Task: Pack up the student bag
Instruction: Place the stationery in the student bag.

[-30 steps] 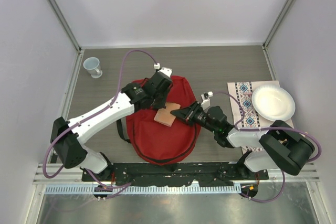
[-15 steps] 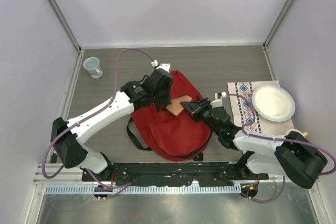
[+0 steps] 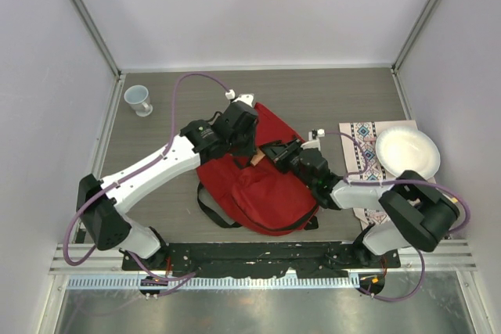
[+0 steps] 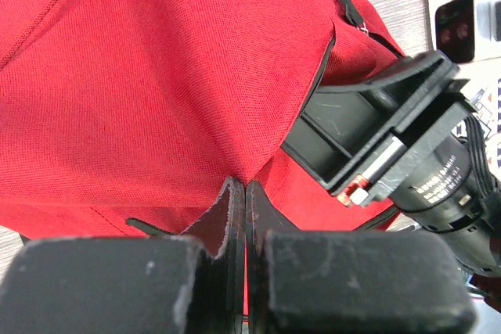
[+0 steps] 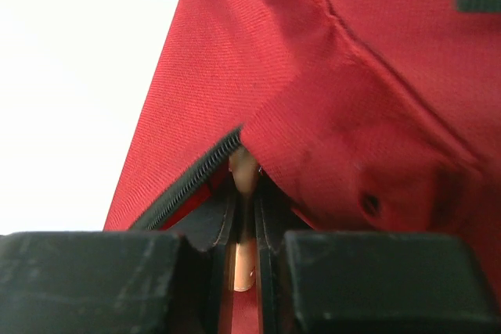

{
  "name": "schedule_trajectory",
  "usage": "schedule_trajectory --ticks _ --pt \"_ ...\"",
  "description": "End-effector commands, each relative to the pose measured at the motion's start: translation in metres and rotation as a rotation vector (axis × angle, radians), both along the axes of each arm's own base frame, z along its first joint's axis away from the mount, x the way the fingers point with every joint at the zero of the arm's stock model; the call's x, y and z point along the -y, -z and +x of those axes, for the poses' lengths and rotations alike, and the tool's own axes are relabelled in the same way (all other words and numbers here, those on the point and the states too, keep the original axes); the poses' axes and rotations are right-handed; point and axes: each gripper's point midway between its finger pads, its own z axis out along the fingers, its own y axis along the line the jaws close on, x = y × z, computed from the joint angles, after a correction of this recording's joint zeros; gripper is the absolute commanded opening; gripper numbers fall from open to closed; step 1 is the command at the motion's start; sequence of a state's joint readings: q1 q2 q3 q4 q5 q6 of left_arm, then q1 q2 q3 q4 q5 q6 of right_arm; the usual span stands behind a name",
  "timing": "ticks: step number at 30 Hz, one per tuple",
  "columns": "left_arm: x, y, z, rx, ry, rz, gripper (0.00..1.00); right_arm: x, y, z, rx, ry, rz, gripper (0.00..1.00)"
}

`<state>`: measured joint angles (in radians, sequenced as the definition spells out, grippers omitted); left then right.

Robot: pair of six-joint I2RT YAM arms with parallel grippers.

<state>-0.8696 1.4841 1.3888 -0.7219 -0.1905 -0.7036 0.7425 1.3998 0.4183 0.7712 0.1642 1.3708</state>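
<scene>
Where the two arms meet at mid-table lies the principal item: student bag (image 3: 270, 193), red fabric with black zipper and straps. Its far end is hitched up off the grey table (image 3: 337, 99), its near end lies flat, and a black strap trails out to the left.

Left gripper (image 4: 245, 193): fingers pressed together, pinching a peak of the bag's red cloth at the far side of the opening.

Right gripper (image 5: 245, 197): fingers clamped on a thin tan slab (image 5: 243, 170) (its material cannot be told). The slab stands edge-on between them at the mouth of the bag, just beside the black zipper teeth (image 5: 200, 181), with red cloth draped over its far tip.

Other items: pale cup (image 3: 140, 99), upright, far left, well apart from the bag; patterned cloth (image 3: 364, 154) at the right, with a white plate (image 3: 407, 154) resting on its far right part.
</scene>
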Motion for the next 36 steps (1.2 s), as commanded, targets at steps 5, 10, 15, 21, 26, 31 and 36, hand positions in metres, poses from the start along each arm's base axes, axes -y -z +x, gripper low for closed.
schedule_trajectory --ticks 5,10,15,21,26,31,36 --pt "0.013 -0.009 0.003 0.018 0.014 -0.054 0.00 -0.038 -0.042 0.021 0.133 -0.074 0.095 0.03" --pt "0.008 -0.009 0.006 0.031 0.003 -0.031 0.00 -0.045 -0.036 0.028 0.145 -0.071 0.067 0.10" --pt "0.007 -0.008 0.004 0.034 0.010 -0.035 0.01 -0.056 -0.021 0.034 0.133 -0.105 0.006 0.11" --pt "0.003 -0.001 0.004 0.027 -0.004 -0.014 0.01 -0.066 -0.010 0.033 0.145 -0.168 -0.066 0.18" --pt "-0.010 0.005 0.006 0.035 -0.051 0.031 0.03 -0.055 -0.003 0.021 0.139 -0.191 -0.152 0.34" --pt "-0.020 0.011 0.008 0.042 -0.084 0.070 0.04 -0.036 -0.003 0.011 0.136 -0.178 -0.245 0.52" --pt "-0.021 0.012 0.009 0.042 -0.087 0.074 0.05 -0.028 -0.005 0.008 0.128 -0.172 -0.277 0.51"
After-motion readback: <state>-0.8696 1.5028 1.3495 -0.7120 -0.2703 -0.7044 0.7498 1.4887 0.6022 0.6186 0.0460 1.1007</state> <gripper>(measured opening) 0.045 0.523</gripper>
